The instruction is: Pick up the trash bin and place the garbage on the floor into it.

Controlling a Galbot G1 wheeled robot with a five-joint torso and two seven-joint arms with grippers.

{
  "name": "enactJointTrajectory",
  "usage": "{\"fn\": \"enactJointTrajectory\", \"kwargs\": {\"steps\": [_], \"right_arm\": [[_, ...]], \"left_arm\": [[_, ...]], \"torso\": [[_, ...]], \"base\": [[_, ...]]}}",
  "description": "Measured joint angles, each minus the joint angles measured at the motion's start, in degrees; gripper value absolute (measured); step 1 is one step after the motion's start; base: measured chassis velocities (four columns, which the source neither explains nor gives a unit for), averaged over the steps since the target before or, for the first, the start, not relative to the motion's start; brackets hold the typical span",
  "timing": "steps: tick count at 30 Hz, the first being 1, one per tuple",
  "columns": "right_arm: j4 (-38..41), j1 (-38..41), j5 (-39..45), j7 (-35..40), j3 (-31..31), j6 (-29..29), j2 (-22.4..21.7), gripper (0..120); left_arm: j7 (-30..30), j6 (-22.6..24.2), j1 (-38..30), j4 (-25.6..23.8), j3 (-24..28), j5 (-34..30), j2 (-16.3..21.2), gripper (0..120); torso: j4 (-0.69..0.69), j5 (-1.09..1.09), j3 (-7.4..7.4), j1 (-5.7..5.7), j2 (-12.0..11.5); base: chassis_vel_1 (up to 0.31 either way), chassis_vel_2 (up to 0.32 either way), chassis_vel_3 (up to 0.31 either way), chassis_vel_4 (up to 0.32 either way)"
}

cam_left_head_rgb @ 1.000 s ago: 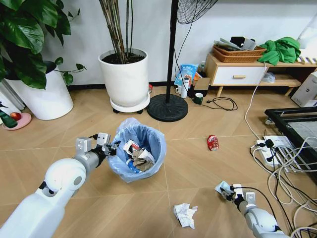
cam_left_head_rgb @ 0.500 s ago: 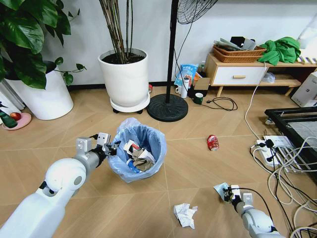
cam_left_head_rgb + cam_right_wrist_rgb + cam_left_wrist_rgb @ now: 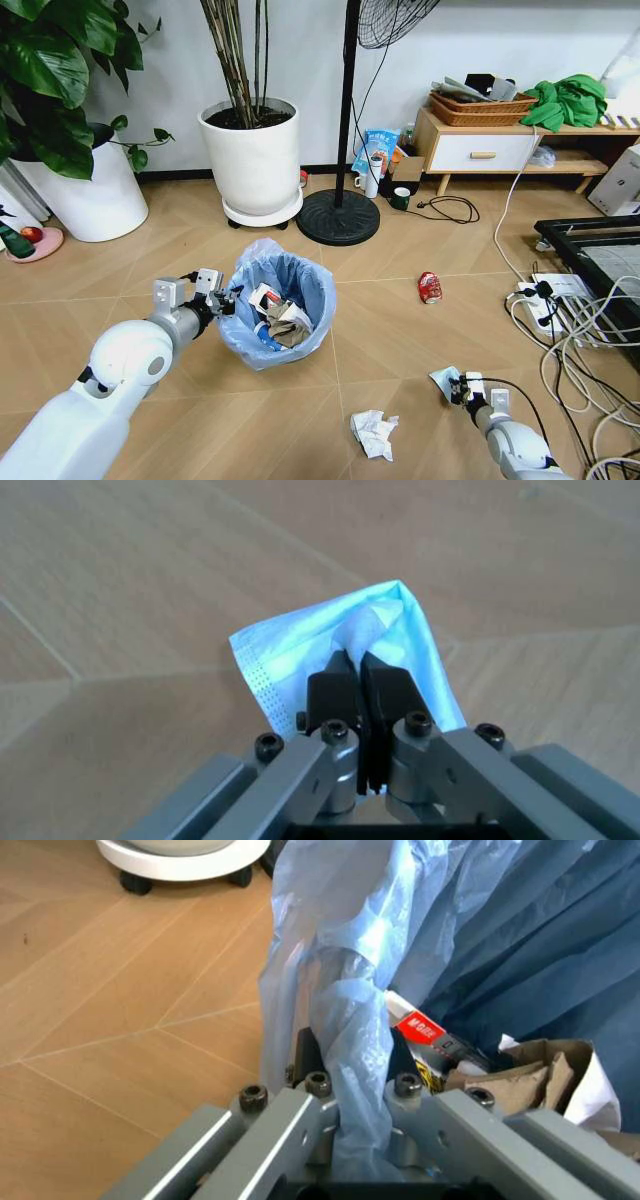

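Observation:
The trash bin (image 3: 278, 310), black with a crinkly light-blue bag, stands on the floor (image 3: 400, 330) left of centre and holds paper and wrappers. My left gripper (image 3: 225, 300) is shut on its near-left rim; in the left wrist view the fingers (image 3: 310, 1065) pinch the bag's edge (image 3: 345, 1027). Lower right, my right gripper (image 3: 457, 386) is shut on a pale blue face mask (image 3: 442, 378), held just above the floor; the right wrist view shows the mask (image 3: 300, 649) clamped between the pads (image 3: 335, 686). A crumpled white paper wad (image 3: 373, 433) and a crushed red can (image 3: 429, 287) lie on the floor.
Two big white plant pots (image 3: 253, 160) (image 3: 85, 195) and a fan's round black base (image 3: 338, 217) stand behind the bin. Cables and a power strip (image 3: 545, 295) sprawl at the right by a black frame (image 3: 590, 245). A low wooden cabinet (image 3: 490, 150) lines the back wall.
My right gripper, now clamped on the pale blue face mask, has shifted slightly left toward the bin. The left arm and bin have not moved.

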Motion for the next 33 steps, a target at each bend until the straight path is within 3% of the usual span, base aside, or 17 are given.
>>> {"fn": "enactJointTrajectory", "kwargs": {"steps": [7,10,12,14,18,21,24,33], "right_arm": [[6.4,-1.3,0.7,-0.1,2.1,0.9,-1.9,0],[13.0,-1.4,3.8,-1.1,3.3,0.9,-6.2,0],[13.4,-1.3,4.1,-1.2,3.3,0.8,-6.5,0],[20.7,-0.3,7.9,-3.1,3.6,-0.6,-10.9,0],[27.0,1.1,11.5,-4.7,2.9,-2.0,-14.2,0],[32.0,3.7,15.2,-5.8,0.9,-3.5,-16.8,0],[37.8,11.4,22.1,-7.1,-5.1,-6.1,-20.4,0],[44.8,22.1,29.4,-8.5,-19.3,-9.5,-23.5,0]], "left_arm": [[0.0,0.0,0.2,-0.1,0.0,0.0,0.1,0],[0.0,0.0,0.2,-0.1,0.0,-0.1,0.5,0],[0.0,0.0,0.2,-0.1,0.0,-0.1,0.6,0],[0.0,0.0,0.2,0.1,0.0,-0.2,0.7,0],[0.0,0.0,0.0,0.5,0.1,-0.2,0.6,0],[0.1,0.0,-0.2,0.7,0.3,-0.2,0.5,0],[0.3,0.0,-0.8,1.1,0.9,-0.2,0.3,0],[2.1,0.0,-2.2,2.8,2.4,0.1,-0.2,0]], "torso": [[0.00,0.01,0.00,0.00,0.0],[-0.01,-0.02,0.00,0.00,0.0],[-0.01,-0.02,0.00,0.00,0.0],[0.00,0.00,0.00,0.00,0.0],[0.00,-0.01,0.00,0.00,0.0],[-0.01,0.01,0.00,0.00,0.0],[0.02,0.00,0.00,0.00,0.0],[-0.01,0.01,0.00,0.00,0.0]], "base": [[0.000,0.000,0.000,0.000],[0.000,0.000,0.000,0.000],[0.000,0.000,0.000,0.000],[0.000,0.000,0.000,0.000],[0.000,0.000,0.000,0.000],[0.000,0.000,0.000,0.000],[0.000,0.000,0.000,0.000],[0.000,0.000,0.000,0.000]]}}
